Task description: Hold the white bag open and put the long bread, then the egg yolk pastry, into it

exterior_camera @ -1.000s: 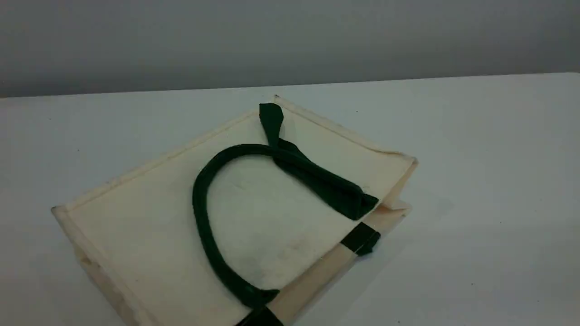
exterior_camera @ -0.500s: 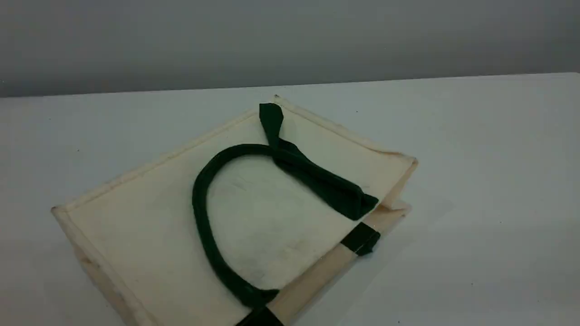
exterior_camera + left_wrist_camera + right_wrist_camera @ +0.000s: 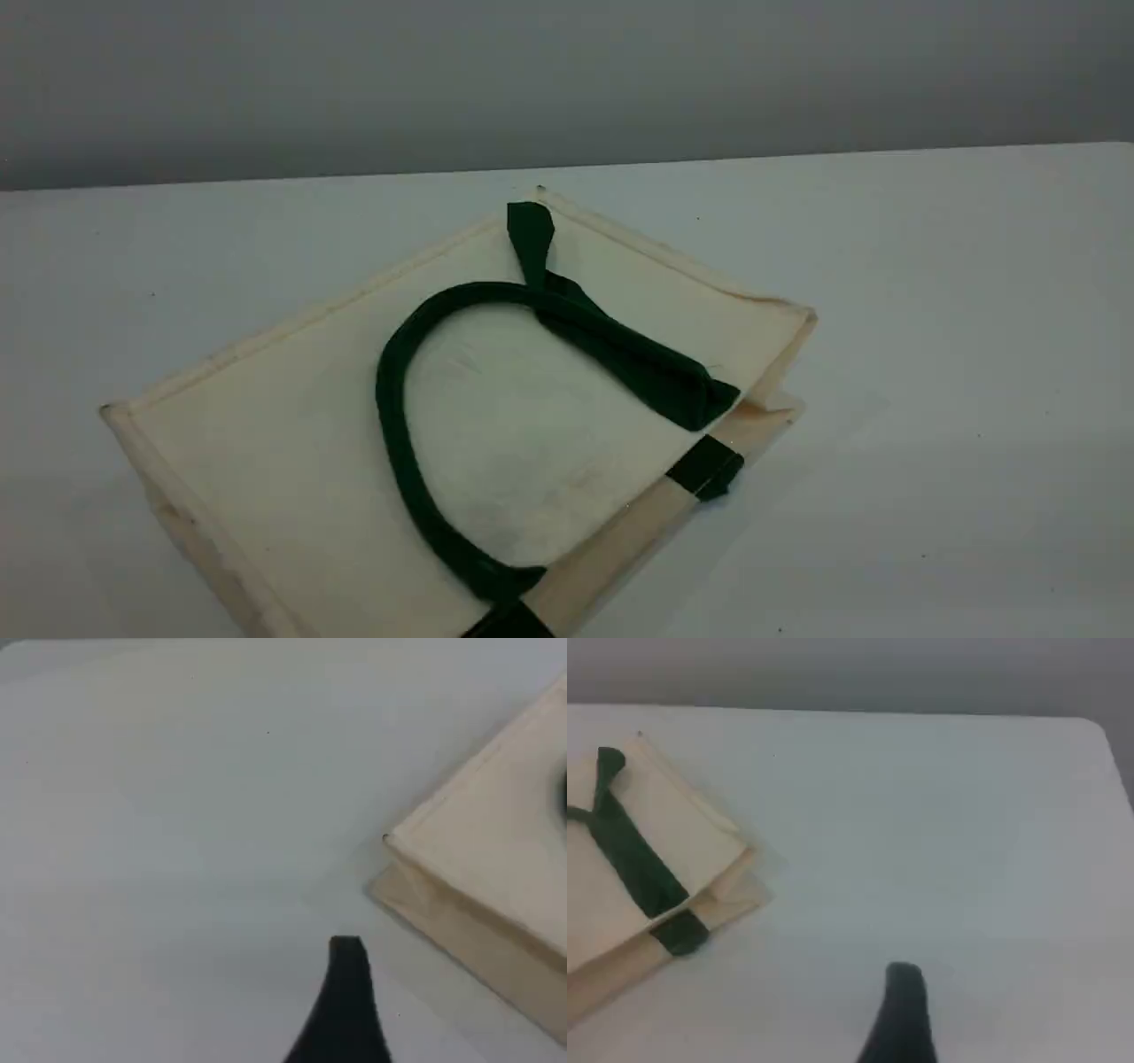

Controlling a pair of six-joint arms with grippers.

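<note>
The white bag (image 3: 266,425) lies flat on the table in the scene view, its mouth edge toward the lower right and nearly closed. One dark green handle (image 3: 394,425) curves across its top face; a green patch (image 3: 704,467) of the lower one peeks out at the mouth edge. Neither arm appears in the scene view. One dark fingertip (image 3: 345,983) of my left gripper hovers over bare table just left of a corner of the bag (image 3: 496,859). My right gripper's fingertip (image 3: 904,1001) sits right of the bag (image 3: 656,842), apart from it. Both hold nothing. The long bread and the egg yolk pastry are out of view.
The pale table (image 3: 930,310) spreads around the bag, with its far edge against a grey wall (image 3: 567,80). The table's right corner (image 3: 1099,724) shows in the right wrist view.
</note>
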